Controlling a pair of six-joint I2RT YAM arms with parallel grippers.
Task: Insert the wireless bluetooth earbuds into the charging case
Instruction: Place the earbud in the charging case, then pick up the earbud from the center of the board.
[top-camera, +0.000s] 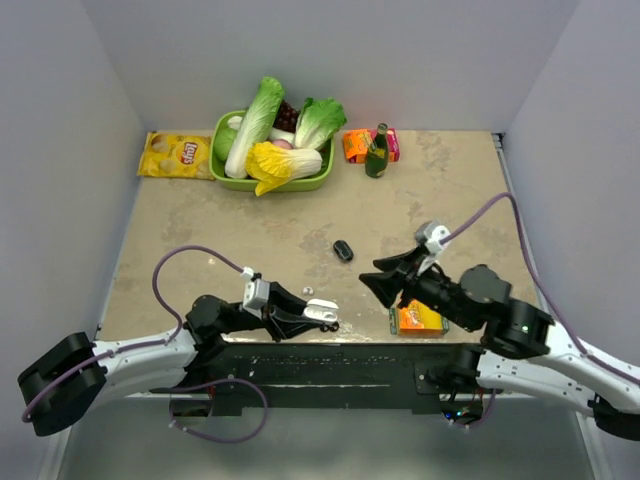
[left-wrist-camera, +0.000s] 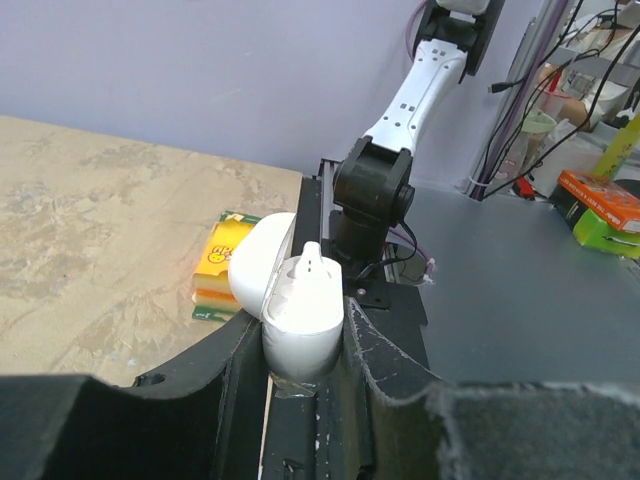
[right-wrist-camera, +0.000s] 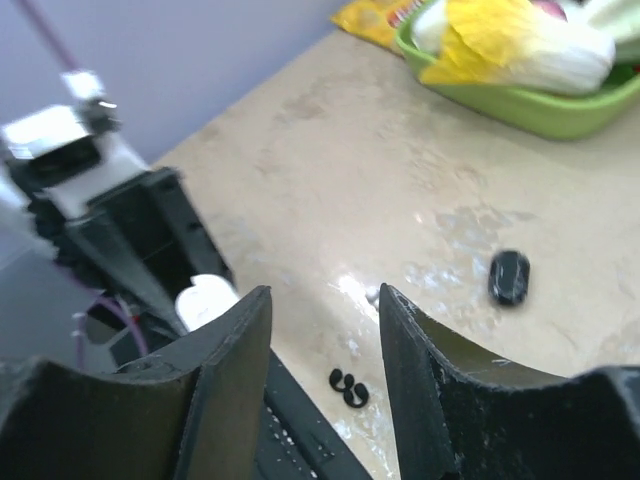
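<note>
One white earbud is seated in the open white case, with its stem standing up out of the well. The case is clamped upright between the fingers of the left claw, lid tipped back, presumably so that the wells are presented upward for loading. Two black earbuds are seen lying together on the worktop near its front edge, close to the held case. The black case is set farther out. The right claw is moving above the worktop, nearer the black case than the black earbuds, fingers parted and nothing gripped, apparently poised for a pick.
</note>
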